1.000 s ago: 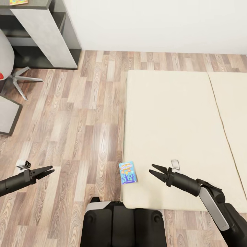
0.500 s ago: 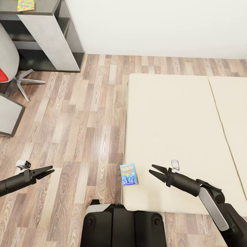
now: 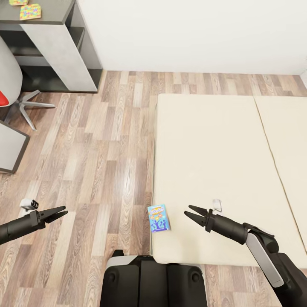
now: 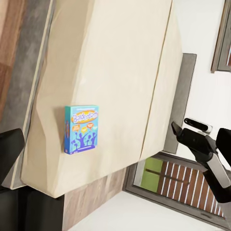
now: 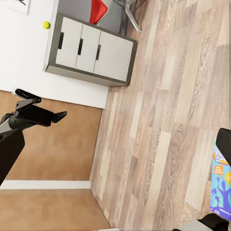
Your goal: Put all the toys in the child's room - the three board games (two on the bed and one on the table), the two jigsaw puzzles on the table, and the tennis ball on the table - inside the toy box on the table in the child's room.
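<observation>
Shifted view; upright blue board game (image 3: 158,218)

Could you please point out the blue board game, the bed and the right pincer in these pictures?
Blue board game (image 3: 158,218): head view, middle of its printed top face.
Bed (image 3: 213,149): head view, bare cream mattress surface.
Right pincer (image 3: 190,213): head view, midway between its two open fingertips.
</observation>
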